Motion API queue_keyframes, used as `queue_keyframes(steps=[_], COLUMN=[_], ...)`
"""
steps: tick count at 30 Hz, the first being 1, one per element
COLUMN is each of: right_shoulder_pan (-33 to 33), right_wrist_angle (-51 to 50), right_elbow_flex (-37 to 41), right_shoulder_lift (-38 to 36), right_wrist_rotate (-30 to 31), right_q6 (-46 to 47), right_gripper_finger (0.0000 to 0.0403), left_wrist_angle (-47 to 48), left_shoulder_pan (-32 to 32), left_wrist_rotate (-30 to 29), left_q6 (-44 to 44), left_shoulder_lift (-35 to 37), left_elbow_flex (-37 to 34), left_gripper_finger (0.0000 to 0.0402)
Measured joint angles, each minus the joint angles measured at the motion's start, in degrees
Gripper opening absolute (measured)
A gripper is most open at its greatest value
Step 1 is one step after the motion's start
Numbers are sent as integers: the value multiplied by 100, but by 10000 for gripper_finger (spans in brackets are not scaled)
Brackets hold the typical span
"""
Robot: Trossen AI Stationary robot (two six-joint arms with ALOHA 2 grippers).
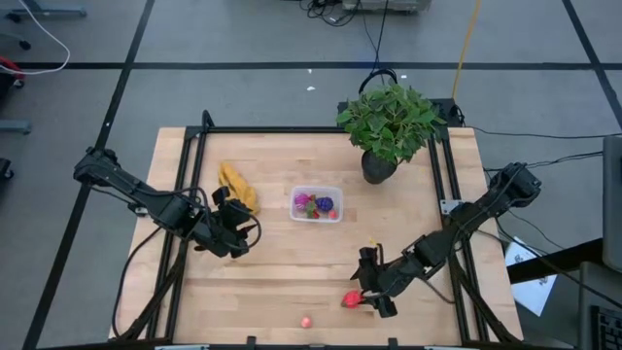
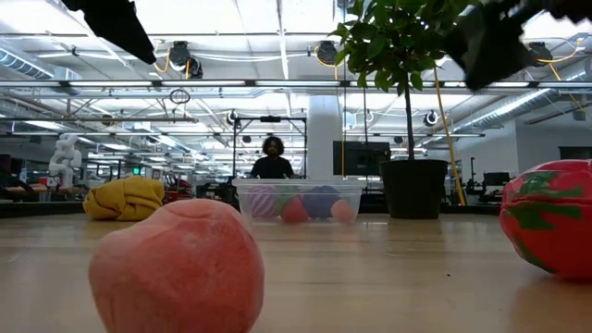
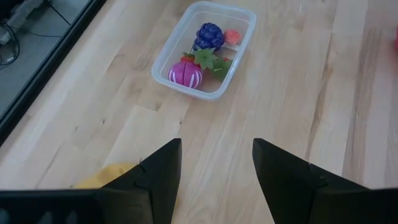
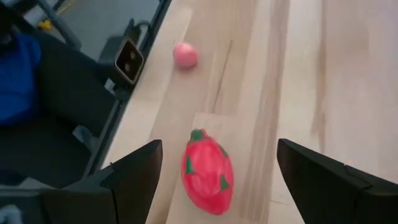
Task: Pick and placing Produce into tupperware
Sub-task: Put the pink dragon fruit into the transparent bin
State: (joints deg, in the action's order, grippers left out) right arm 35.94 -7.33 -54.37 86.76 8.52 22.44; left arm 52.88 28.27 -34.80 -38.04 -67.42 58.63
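Note:
The clear tupperware [image 1: 317, 204] stands mid-table and holds several pieces of produce: a purple berry [image 3: 209, 35], a pink-striped piece [image 3: 185, 73] and a small red one [image 3: 232, 37]. A red fruit with green flecks [image 4: 207, 180] lies on the table near the front edge. My right gripper [image 1: 367, 288] hangs open just above it without touching it. A small pink fruit [image 1: 307, 320] lies closer to the front edge. My left gripper [image 1: 241, 227] hovers open and empty to the left of the tupperware.
A yellow cloth [image 1: 237, 185] lies left of the tupperware, beside my left gripper. A potted plant [image 1: 389, 122] stands at the far right. Black rails [image 1: 439, 185] run along the table's sides. A person [image 2: 272, 159] shows in the room behind.

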Motion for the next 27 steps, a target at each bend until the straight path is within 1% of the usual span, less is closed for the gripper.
queue_keyframes(steps=[2, 7, 12, 17, 20, 27], right_shoulder_pan=[0, -18, -37, -35, -35, -35], right_wrist_angle=[-25, 50, 340, 319, 367, 640], right_elbow_flex=[2, 2, 1, 2, 2, 2], right_shoulder_lift=[135, 268, 561, 841, 964, 1168], right_wrist_rotate=[-133, -134, -134, -158, -178, -414], right_q6=[-78, -59, -22, -26, 120, 238], right_gripper_finger=[309, 309, 309, 309, 309, 309], left_wrist_angle=[2, 2, 0, 2, 2, 2], left_shoulder_pan=[0, 0, 0, 0, 0, 0], left_wrist_rotate=[1, 1, 23, 23, 24, 25], left_q6=[0, 2, 20, 22, 22, 26], left_shoulder_lift=[0, 0, 0, 0, 0, 0], left_elbow_flex=[0, 0, 0, 0, 0, 0], left_gripper_finger=[202, 202, 202, 202, 202, 202])
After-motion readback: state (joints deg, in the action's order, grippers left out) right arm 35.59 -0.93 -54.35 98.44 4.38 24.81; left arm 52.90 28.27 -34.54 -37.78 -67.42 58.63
